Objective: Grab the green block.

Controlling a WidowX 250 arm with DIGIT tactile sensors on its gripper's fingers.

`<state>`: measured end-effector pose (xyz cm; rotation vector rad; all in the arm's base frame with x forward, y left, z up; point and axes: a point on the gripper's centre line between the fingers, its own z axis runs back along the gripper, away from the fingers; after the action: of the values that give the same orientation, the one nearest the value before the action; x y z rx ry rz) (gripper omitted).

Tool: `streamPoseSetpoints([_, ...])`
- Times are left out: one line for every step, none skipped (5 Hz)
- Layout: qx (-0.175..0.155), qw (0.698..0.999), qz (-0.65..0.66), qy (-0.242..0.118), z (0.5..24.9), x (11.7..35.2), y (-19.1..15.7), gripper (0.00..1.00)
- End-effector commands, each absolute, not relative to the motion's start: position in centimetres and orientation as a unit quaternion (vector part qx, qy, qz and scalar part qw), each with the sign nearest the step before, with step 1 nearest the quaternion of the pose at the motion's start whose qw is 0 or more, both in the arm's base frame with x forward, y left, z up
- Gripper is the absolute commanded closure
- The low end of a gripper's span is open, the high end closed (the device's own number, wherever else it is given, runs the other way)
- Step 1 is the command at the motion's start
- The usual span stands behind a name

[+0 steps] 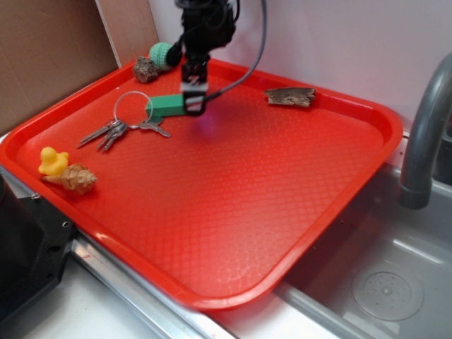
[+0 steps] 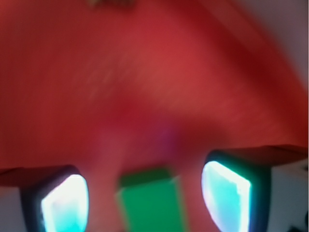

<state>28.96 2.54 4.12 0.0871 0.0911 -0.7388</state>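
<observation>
While over tray [image 1: 339,176], end effector [image 1: 194,99] open, pads [image 2: 65,203] either side of block [image 1: 167,106], apart from it. Block flat on tray, just beside keys [image 1: 116,131]. Wrist view blurred; block [image 2: 152,203] centred between pads.

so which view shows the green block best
The exterior view: the green block lies mostly in view on the red tray, by the keys. The wrist view shows only one blurred end between the open gripper fingers.
</observation>
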Motion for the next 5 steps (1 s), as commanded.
streamPoseSetpoints([0.067,0.936,-0.344,-0.033,8.8,26.1,3.5,0.00])
streamPoseSetpoints([0.063,0.940,-0.334,-0.031,8.0,26.4,4.9,0.00])
streamPoseSetpoints([0.048,0.941,-0.335,-0.019,6.1,26.8,5.8,0.00])
streamPoseSetpoints([0.047,0.934,-0.353,0.003,4.3,27.3,4.9,0.00])
streamPoseSetpoints([0.050,0.931,-0.362,0.018,2.9,27.3,4.3,0.00])
